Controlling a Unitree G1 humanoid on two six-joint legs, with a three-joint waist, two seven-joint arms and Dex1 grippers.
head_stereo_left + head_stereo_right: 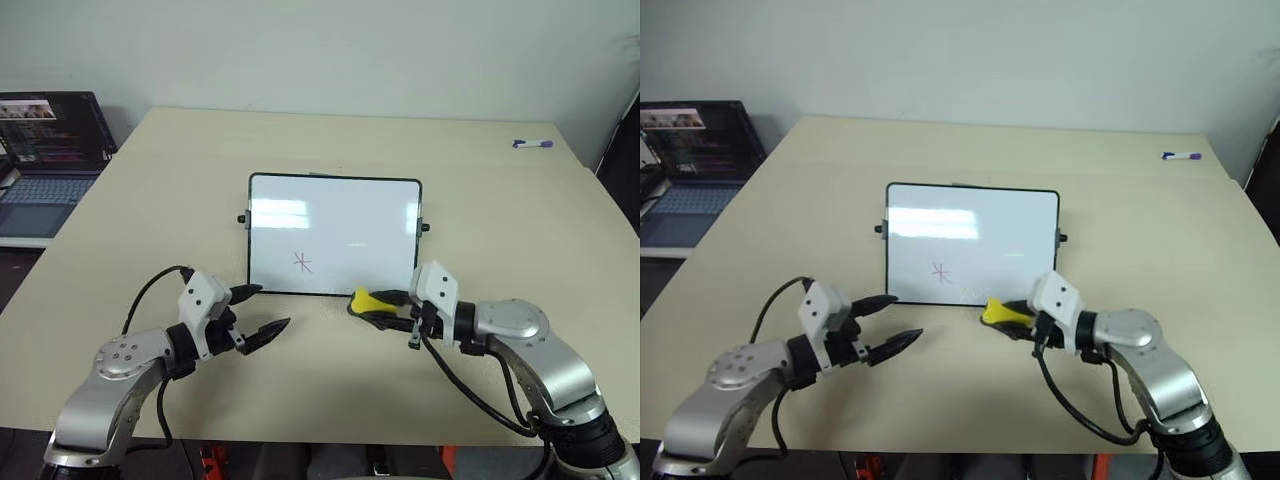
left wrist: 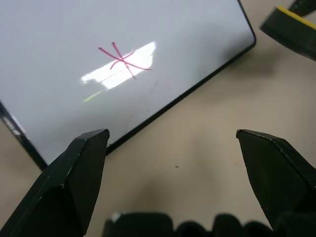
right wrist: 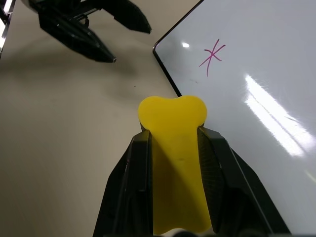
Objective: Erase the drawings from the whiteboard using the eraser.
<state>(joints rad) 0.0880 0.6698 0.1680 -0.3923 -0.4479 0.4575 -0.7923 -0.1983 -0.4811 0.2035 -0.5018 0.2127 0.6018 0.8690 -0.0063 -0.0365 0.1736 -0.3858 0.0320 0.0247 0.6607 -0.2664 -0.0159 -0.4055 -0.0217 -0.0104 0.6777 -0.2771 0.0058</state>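
2 tools sit nearest, low over the beige surface [image 1: 480, 180] at the near edge of the whiteboard [image 1: 334, 234]. The right tool [image 1: 385, 306] is clenched on the yellow eraser [image 1: 368, 299], which pokes out at the board's near right corner, apparently just off the glass. The left tool [image 1: 262, 310] is spread and empty by the near left corner. 1 red star-shaped drawing [image 1: 304, 262] shows on the board's near left part. Best, I judge: lay the felt flat, sweep across the star, and brace the frame so the board does not slide.
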